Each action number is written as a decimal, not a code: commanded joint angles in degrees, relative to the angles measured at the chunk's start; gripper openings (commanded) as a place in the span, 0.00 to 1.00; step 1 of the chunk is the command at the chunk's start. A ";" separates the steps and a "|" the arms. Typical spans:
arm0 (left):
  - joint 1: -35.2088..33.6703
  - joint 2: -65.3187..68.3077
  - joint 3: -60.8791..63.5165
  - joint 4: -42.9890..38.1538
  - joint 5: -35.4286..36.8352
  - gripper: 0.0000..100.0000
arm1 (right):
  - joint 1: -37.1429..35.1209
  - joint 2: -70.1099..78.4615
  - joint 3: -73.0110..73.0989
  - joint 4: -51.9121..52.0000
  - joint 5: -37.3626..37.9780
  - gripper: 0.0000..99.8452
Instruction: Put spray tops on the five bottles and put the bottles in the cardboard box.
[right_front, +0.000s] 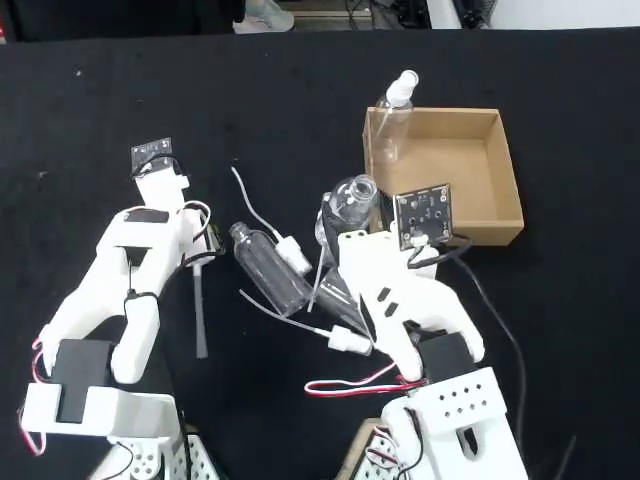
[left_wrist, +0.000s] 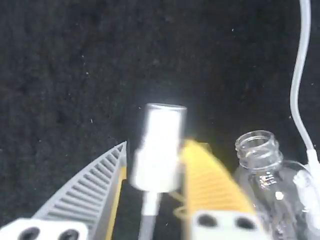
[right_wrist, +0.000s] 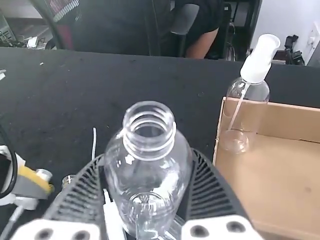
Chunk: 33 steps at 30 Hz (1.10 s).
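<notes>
My left gripper (left_wrist: 158, 159) is closing on a white spray top (left_wrist: 157, 150), its tube lying along the table toward the near edge. Close beside it lies an uncapped clear bottle (left_wrist: 260, 160), seen on its side in the high view (right_front: 270, 268). My right gripper (right_wrist: 147, 167) is shut on another clear bottle (right_wrist: 149, 150), held upright with an open neck just left of the cardboard box (right_front: 470, 175). A bottle with a spray top (right_front: 395, 110) stands in the box's far left corner (right_wrist: 249, 95).
A loose spray top (right_front: 294, 251) with a curved tube lies beside the lying bottle. Another spray top (right_front: 350, 341) lies near the right arm's base, next to a further bottle (right_front: 338, 288) partly under that arm. The black table (right_front: 90, 110) surrounds everything.
</notes>
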 joint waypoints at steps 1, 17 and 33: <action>0.13 -0.70 -3.56 0.70 0.26 0.05 | 0.88 -1.45 -0.13 0.00 0.00 0.01; -0.48 -0.09 -11.74 11.16 -7.65 0.09 | 0.88 -1.45 -0.13 0.00 0.00 0.01; -3.30 15.12 -32.48 28.13 -15.56 0.22 | 0.88 -1.45 -0.13 -0.09 0.00 0.01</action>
